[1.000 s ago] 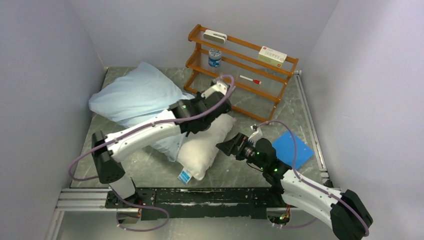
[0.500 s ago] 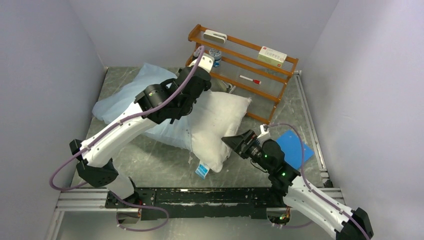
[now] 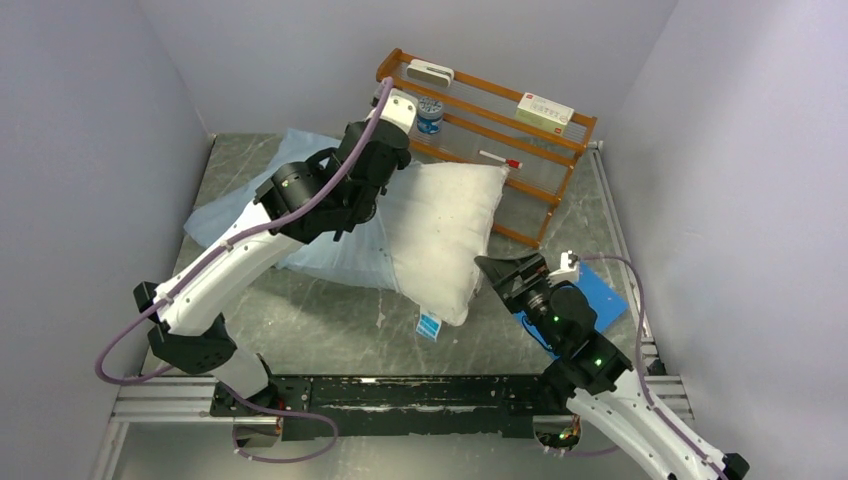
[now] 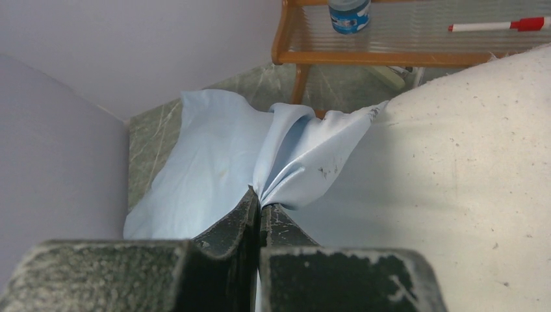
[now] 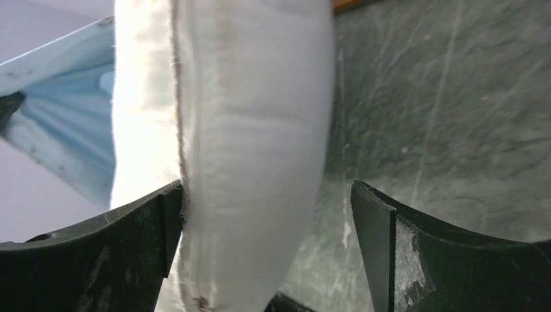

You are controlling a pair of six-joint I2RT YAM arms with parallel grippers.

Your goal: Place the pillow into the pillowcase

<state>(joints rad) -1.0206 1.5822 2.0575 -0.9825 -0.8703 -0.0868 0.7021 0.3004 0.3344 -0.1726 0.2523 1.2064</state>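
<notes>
The pillowcase [image 4: 201,149] lies at the left rear of the surface [image 3: 320,325], with a fold pinched tight in the left tool [image 4: 260,205]. Touching it, the pillow [image 3: 440,230] has its near end between the right tool's [image 5: 266,195] spread, unclamped fingers.

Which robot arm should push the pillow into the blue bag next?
Probably the right. The open right gripper straddles the pillow edge, ready to grab and push. The left gripper is busy, shut on the pillowcase.

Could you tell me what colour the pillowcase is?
Pale blue; the pillowcase shows best in left wrist view.
</notes>
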